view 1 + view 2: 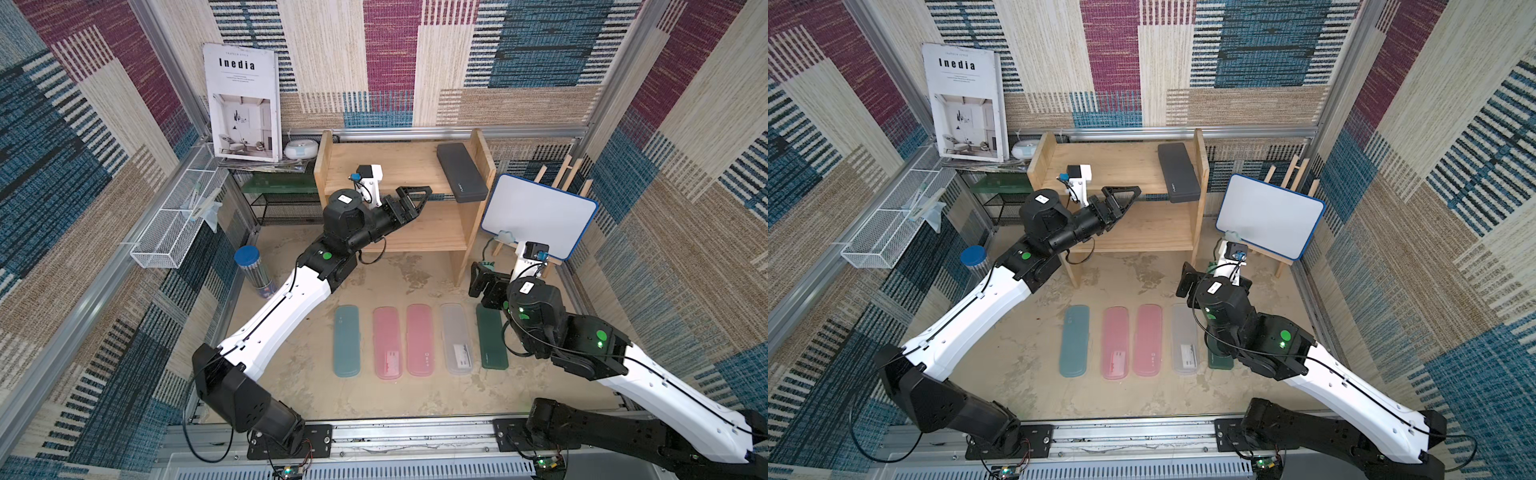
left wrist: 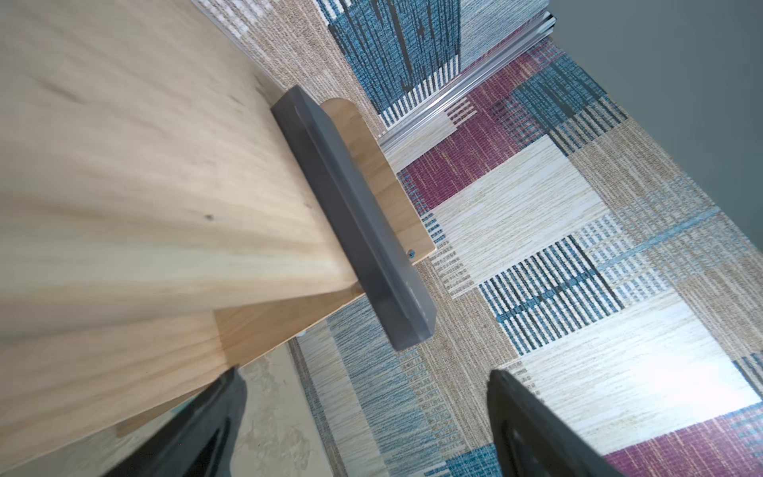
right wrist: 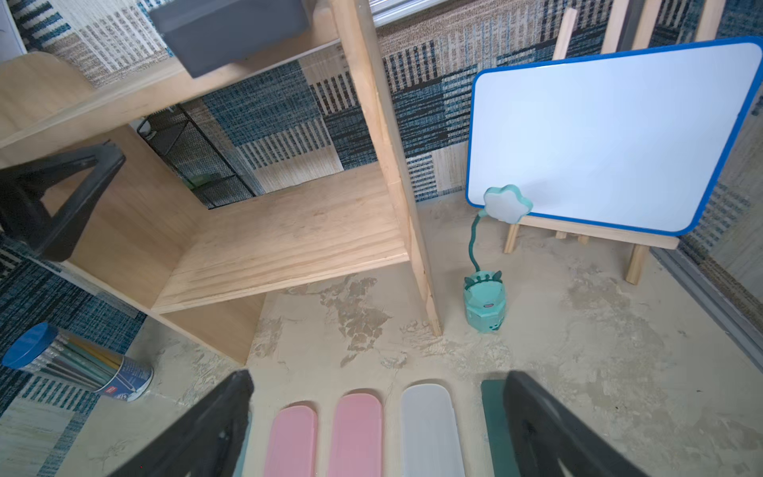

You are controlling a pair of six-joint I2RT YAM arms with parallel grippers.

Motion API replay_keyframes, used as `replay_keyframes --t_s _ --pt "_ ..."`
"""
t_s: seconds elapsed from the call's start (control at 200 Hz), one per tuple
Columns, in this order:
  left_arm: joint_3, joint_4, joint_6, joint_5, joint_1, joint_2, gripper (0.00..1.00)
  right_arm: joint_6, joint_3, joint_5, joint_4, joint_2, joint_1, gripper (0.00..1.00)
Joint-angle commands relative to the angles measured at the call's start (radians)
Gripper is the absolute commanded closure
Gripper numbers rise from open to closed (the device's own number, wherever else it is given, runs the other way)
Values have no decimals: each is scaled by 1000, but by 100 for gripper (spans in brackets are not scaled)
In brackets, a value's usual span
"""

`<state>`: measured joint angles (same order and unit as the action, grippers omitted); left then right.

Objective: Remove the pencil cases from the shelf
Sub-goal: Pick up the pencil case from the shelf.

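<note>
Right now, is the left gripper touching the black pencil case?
Apart. The left wrist view shows the open left gripper short of the black pencil case, with a clear gap between them.

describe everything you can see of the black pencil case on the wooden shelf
The long flat black plastic pencil case has rounded corners, a matte dark-grey surface and small pale lettering near its front end; it looks shut. It lies flat on the top tier of the light wooden two-tier shelf, at the right end beside the side panel, its front end jutting past the tier's edge. Whether it touches the panel is unclear. The open left gripper is short of it.
</note>
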<state>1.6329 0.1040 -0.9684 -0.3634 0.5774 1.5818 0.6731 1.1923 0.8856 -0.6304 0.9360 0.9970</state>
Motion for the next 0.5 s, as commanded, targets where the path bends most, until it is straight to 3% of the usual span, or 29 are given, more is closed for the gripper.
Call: replay_keyframes --t_s 0.0,0.321,0.496 --pt "88 53 -40 -60 26 79 4 10 13 29 -47 5 -4 1" --pt "211 68 -103 -73 64 246 5 1 -4 24 -60 -52 -27 1" --pt "260 63 -120 -68 82 288 14 -3 -16 14 -68 -68 -41 1"
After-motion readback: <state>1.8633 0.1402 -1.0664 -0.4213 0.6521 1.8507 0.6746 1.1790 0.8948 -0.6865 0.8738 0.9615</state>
